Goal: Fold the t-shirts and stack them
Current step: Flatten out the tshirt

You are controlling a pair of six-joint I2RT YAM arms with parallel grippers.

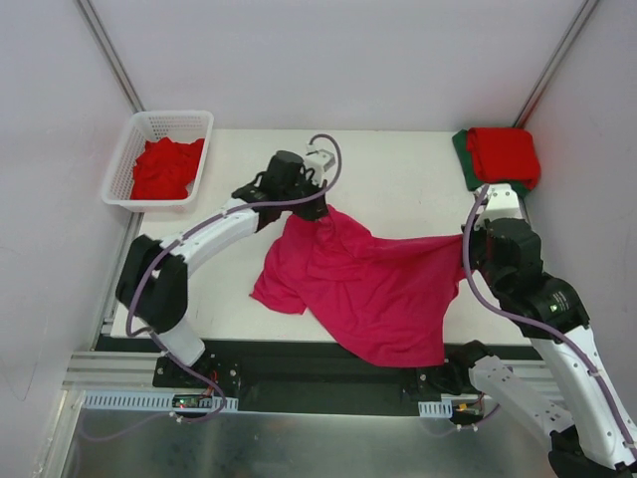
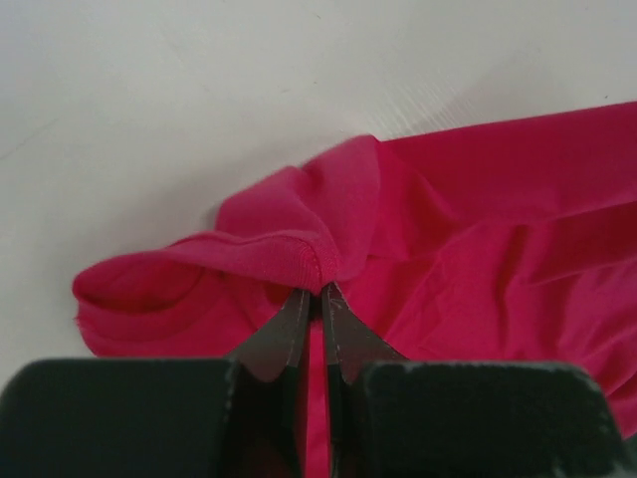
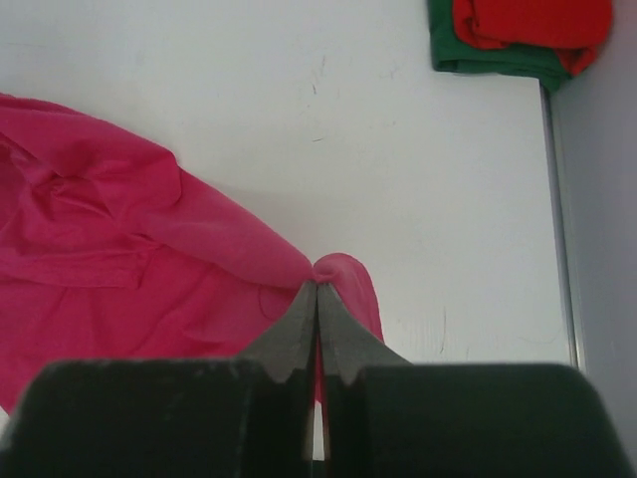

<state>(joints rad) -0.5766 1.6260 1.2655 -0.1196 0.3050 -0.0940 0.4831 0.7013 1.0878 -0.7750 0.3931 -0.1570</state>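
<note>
A magenta-pink t-shirt (image 1: 368,284) is stretched over the middle of the table (image 1: 398,179), its lower part draping past the near edge. My left gripper (image 1: 320,213) is shut on the shirt's far-left corner; the left wrist view shows the pinched hem of the pink t-shirt (image 2: 438,229) at my left gripper (image 2: 320,289). At the shirt's right corner my right gripper (image 1: 466,239) is shut on the cloth, and the right wrist view shows a small bunch of the pink t-shirt (image 3: 129,249) at my right gripper (image 3: 317,285). A folded red t-shirt (image 1: 504,154) lies on a dark green t-shirt (image 1: 462,151) at the far right.
A white lattice basket (image 1: 139,127) at the far left holds crumpled red t-shirts (image 1: 165,167). The folded stack (image 3: 518,30) sits by the table's right edge, close to the side wall. Bare table lies between the basket and the stack.
</note>
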